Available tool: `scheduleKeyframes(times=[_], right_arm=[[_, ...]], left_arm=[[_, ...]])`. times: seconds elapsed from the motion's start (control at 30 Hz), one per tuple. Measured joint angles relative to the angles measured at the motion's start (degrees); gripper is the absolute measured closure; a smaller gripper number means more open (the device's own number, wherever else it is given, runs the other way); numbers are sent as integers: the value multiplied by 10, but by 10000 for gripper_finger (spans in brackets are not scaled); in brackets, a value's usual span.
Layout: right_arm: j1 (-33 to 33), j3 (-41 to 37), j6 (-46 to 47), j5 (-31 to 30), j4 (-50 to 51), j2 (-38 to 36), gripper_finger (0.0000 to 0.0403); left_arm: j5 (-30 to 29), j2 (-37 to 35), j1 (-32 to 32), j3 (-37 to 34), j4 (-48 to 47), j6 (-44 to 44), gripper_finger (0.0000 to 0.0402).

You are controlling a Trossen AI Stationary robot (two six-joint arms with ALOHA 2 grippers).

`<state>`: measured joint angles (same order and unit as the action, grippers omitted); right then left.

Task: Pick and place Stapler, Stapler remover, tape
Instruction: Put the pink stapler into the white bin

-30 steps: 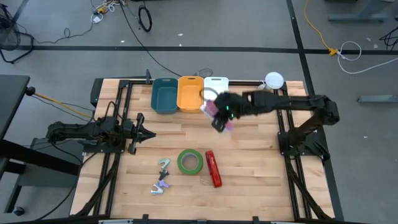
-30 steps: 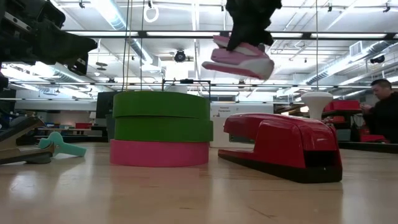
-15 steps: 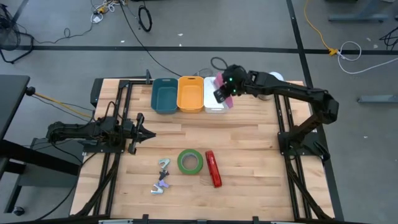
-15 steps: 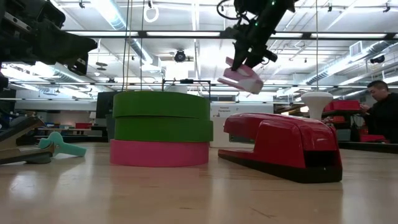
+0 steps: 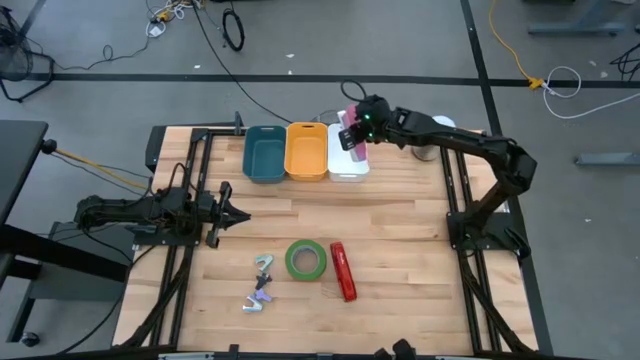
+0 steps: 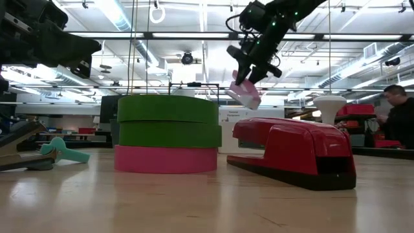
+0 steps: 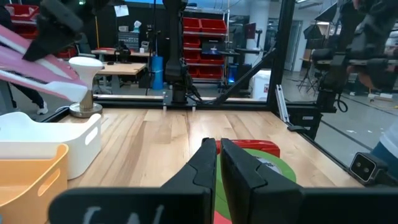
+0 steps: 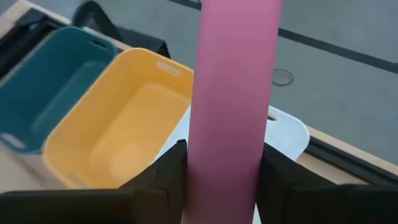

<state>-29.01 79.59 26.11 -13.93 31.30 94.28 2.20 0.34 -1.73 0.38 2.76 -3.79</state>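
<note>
The wooden table [image 5: 400, 230] bears tape [image 5: 306, 260], red stapler [image 5: 343, 271], three bins [image 5: 306, 152].

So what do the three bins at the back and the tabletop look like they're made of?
The teal bin, orange bin and white bin look like moulded matte plastic: uniform colour, rounded rims, cut-out handles. The tabletop looks like light wood, with visible plank seams and grain.

Overhead view evenly lit, soft short shadows under the light wooden slatted tabletop [image 5: 400, 230] items, no glare. Low view backlit: bright ceiling strip lights [image 6: 123, 16] blow out upper frame, near wood blurred at bottom, dark arm parts upper left in silhouette. Left wrist pic: background room sharp, near dark fingers [image 7: 214, 168] soft. Right wrist pic: flat pink held object [image 8: 233, 93] mid-frame slightly blurred, bins w/ mild glare-free light.
</note>
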Motion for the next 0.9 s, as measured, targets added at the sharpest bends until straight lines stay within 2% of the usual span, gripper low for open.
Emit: scheduleKeyframes(times=[0.33, 0.53, 0.77, 0.9], right_arm=[[-24, 12, -31, 20, -1, 72, 266], [-28, 12, -44, 70, -3, 108, 266], [-30, 12, -60, 75, 6, 120, 265], [-30, 12, -57, 75, 14, 120, 249]], left_arm=[[0, 0, 0, 0, 0, 0, 376], [0, 0, 0, 0, 0, 0, 376], [0, 0, 0, 0, 0, 0, 376], [0, 0, 0, 0, 0, 0, 376]])
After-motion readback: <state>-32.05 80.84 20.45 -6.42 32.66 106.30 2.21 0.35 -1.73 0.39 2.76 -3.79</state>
